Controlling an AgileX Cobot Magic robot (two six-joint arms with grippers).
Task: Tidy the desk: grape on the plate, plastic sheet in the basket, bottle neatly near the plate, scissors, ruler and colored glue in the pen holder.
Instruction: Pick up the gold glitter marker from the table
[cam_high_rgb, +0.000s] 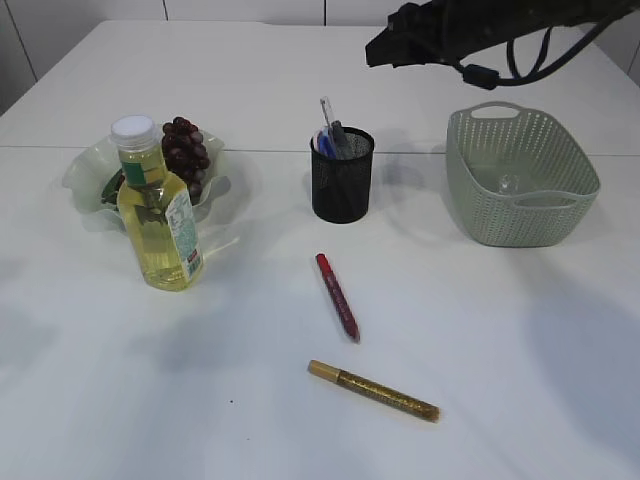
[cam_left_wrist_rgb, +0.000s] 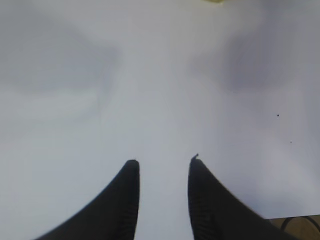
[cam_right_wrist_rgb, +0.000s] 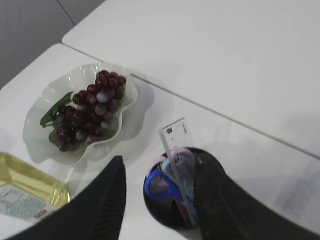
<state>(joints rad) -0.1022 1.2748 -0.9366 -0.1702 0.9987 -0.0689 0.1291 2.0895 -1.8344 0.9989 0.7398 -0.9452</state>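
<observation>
The dark red grape bunch (cam_high_rgb: 186, 152) lies on the pale wavy plate (cam_high_rgb: 85, 175). The bottle (cam_high_rgb: 155, 212) of yellow liquid stands upright just in front of the plate. The black mesh pen holder (cam_high_rgb: 342, 180) holds the blue-handled scissors (cam_right_wrist_rgb: 162, 184) and the clear ruler (cam_right_wrist_rgb: 176, 135). A red glue pen (cam_high_rgb: 337, 296) and a gold glitter glue pen (cam_high_rgb: 373, 390) lie on the table in front of the holder. My right gripper (cam_right_wrist_rgb: 160, 161) is open and empty above the holder, and its arm shows at the top of the exterior view (cam_high_rgb: 400, 42). My left gripper (cam_left_wrist_rgb: 163, 160) is open over bare table.
A grey-green woven basket (cam_high_rgb: 560, 205) stands at the right, with something clear and hard to make out inside. A seam between two white tables runs behind the plate and the holder. The left arm is out of the exterior view.
</observation>
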